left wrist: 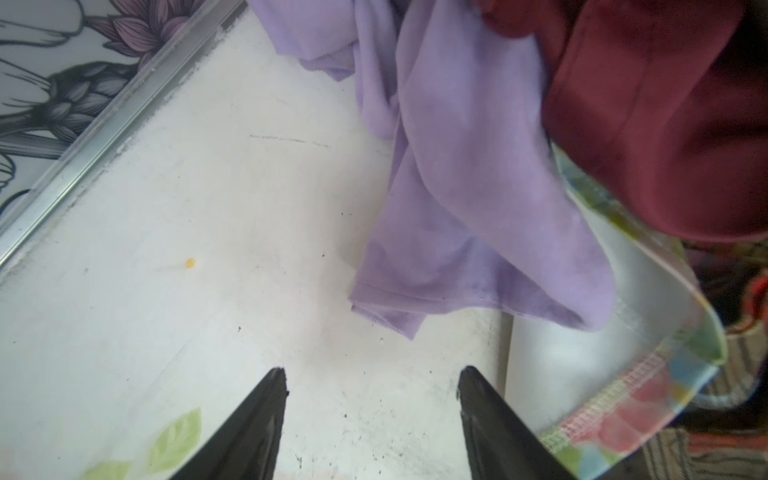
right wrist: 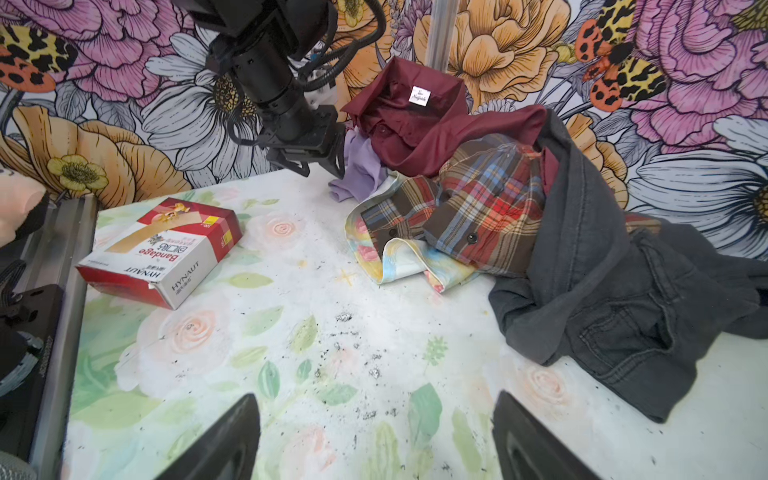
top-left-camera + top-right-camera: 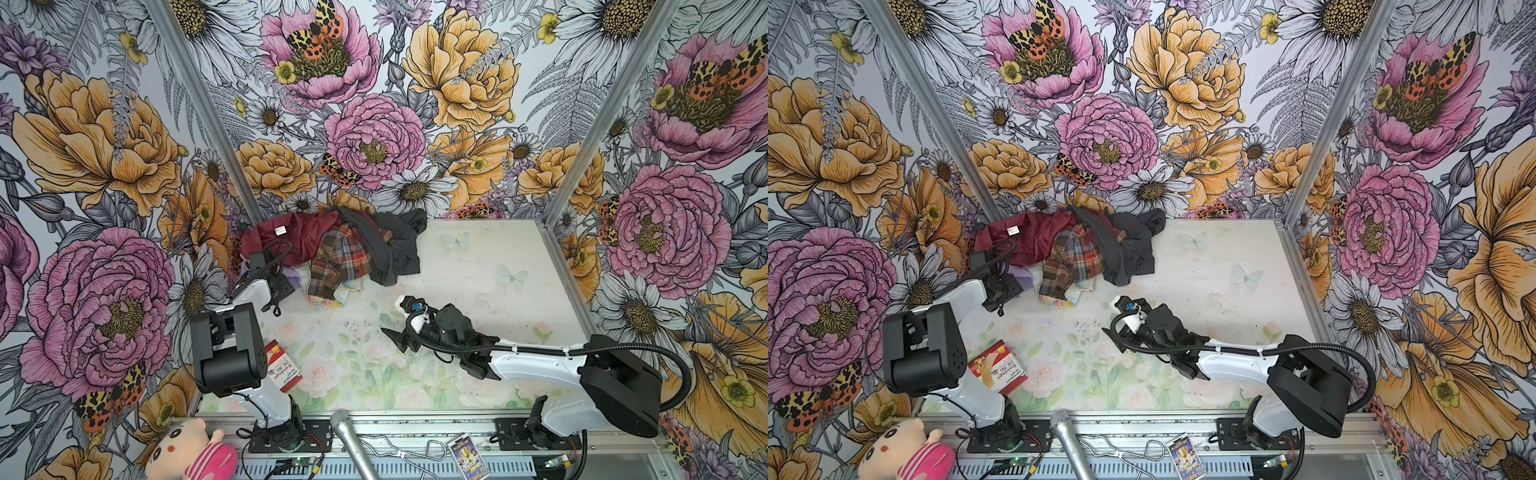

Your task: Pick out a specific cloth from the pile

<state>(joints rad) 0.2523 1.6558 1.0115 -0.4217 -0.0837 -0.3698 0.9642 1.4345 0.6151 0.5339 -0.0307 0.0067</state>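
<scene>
The floral-walled booth [image 3: 104,145] enclosed a pale, flower-printed table [image 3: 478,266]. The pile [image 3: 345,249] lay heaped in the table's far left corner. Largest in it was a dark grey garment [image 3: 395,253] draped over the right side. Next came the maroon cloth [image 3: 299,241] with its white tag, against the back wall, and the red-brown plaid cloth [image 3: 340,262] in the middle. A pastel piece [image 2: 399,257] stuck out from under the plaid at the front.

The cloth [image 1: 469,187] lay at the pile's left front edge, tucked partly under the maroon cloth, with its free end spilling onto the bare table. It was plain lilac, thin and soft, falling in loose folds, with a stitched hem along its lower edge.

The left gripper [image 1: 372,374] hung just short of that hem, jaws spread with only bare table between them. The right gripper [image 2: 376,397] hovered over the middle of the table, well apart from the pile, jaws also spread wide and holding nothing.

A red-and-white bandage box [image 2: 166,245] lay flat near the left arm's base; its contents could not be seen.
</scene>
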